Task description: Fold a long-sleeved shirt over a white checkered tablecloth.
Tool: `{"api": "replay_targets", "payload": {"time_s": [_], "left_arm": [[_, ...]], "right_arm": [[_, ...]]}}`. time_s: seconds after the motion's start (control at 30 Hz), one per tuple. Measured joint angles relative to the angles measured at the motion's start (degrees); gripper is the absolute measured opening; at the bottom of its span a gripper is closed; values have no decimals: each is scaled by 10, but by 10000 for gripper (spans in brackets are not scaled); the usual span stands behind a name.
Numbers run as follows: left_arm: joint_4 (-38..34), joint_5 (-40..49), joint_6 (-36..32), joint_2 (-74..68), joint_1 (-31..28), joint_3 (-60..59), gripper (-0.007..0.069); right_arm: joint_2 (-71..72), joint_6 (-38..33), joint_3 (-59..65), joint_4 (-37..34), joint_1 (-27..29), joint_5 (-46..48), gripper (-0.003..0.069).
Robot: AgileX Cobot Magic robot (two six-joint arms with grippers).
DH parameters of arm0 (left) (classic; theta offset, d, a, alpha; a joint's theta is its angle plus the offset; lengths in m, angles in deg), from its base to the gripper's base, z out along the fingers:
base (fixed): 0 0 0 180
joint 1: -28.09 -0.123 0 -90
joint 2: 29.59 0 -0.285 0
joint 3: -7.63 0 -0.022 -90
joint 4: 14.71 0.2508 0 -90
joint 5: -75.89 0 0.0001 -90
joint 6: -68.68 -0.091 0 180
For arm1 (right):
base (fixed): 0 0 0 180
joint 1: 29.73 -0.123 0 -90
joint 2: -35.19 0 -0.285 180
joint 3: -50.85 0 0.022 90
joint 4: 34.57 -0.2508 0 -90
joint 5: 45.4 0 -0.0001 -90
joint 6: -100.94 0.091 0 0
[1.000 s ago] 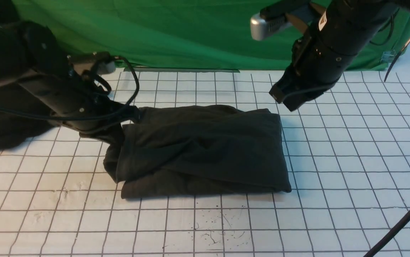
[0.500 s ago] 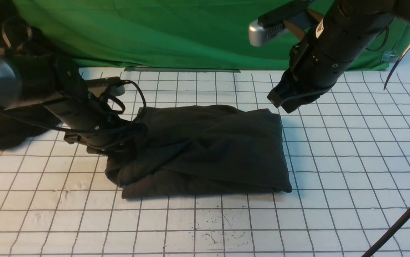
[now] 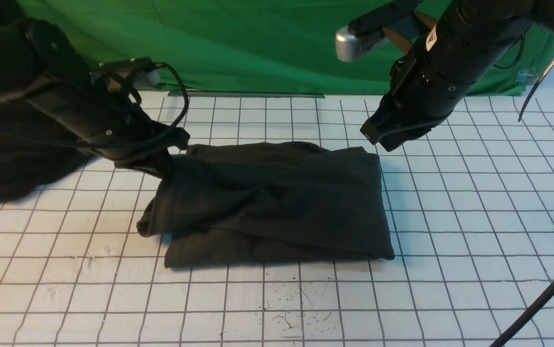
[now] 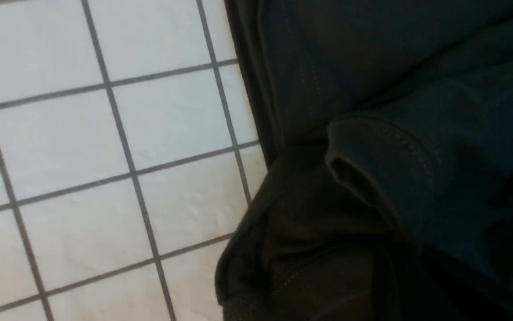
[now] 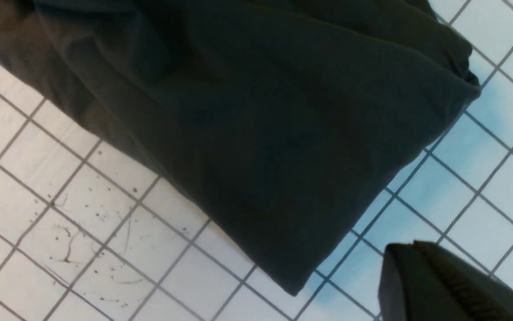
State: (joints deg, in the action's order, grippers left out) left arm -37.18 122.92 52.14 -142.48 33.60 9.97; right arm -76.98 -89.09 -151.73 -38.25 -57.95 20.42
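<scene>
The long-sleeved shirt (image 3: 277,202) lies folded into a dark rectangular bundle in the middle of the white checkered tablecloth (image 3: 474,217). My left gripper (image 3: 173,154) is at the bundle's far left corner, and the left edge of the cloth rises up to it, so it looks shut on the fabric. The left wrist view shows a stitched sleeve cuff (image 4: 372,156) and folded layers of the shirt (image 4: 417,89); the jaws are lost in the dark. My right gripper (image 3: 375,132) hovers shut and empty above the far right corner, its fingers (image 5: 421,267) pressed together beside the shirt (image 5: 261,111).
A blacker garment heap (image 3: 12,164) lies at the far left behind my left arm. The green backdrop (image 3: 257,43) hangs along the table's far edge. A black cable (image 3: 542,299) crosses the near right corner. Scuff marks (image 3: 286,313) dot the cloth in front of the shirt.
My left gripper dipped into the shirt's left edge, then rose and drew back, lifting that edge with it. The right arm has barely moved.
</scene>
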Motion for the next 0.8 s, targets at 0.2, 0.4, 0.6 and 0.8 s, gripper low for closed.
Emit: {"api": "replay_targets", "payload": {"time_s": [0.2,0.4,0.6,0.8], "left_arm": [[0,18,7,1,-32,33,9],[1,-32,11,-13,-40,38,9],[7,-34,12,-25,-40,38,25],[30,-29,35,-23,-40,39,231]], "right_arm": [[0,-1,0,0,0,0,-3],[0,-1,0,-18,1,0,-3],[0,-18,0,-42,1,4,-2],[0,-25,0,-43,1,8,-1]]}}
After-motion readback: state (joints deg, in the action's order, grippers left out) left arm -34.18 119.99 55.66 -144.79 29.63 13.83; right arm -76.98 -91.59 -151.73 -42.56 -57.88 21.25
